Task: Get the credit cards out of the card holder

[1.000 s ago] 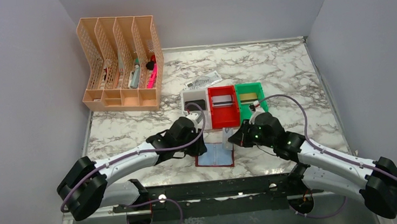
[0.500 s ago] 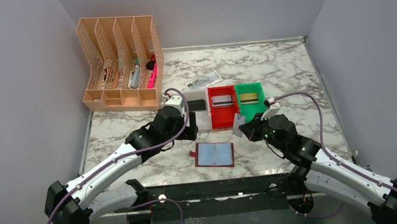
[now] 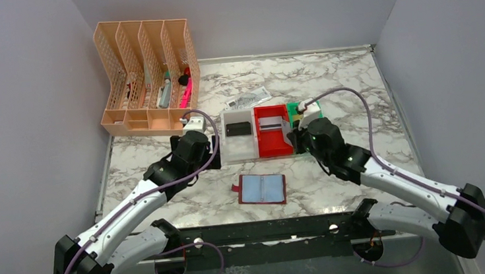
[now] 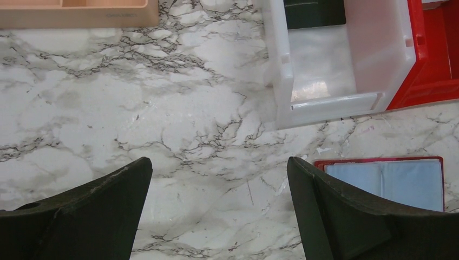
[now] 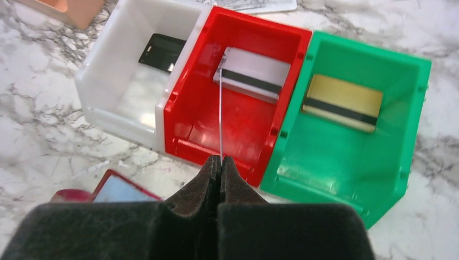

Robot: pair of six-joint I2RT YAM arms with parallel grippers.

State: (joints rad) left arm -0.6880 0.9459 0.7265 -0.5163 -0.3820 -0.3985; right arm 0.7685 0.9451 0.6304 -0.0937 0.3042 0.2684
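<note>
Card holder (image 3: 261,189) lies open and flat near the middle of the bench's near edge, sleeves up so cards can slide out; the sleeves look empty. Right fingers (image 5: 208,181) pinch a thin card (image 5: 221,108) upright over the red bin (image 5: 238,124), probably to drop it beside the silver card (image 5: 251,73). A black card (image 5: 161,51) lies in the white bin (image 5: 130,103), a gold card (image 5: 342,102) in the green bin (image 5: 325,157). Left fingers (image 4: 103,211) are spread wide and hold nothing, over the bare bench (image 4: 162,108).

Overhead view, wrist close-ups, white bin (image 3: 239,149) shared
</note>
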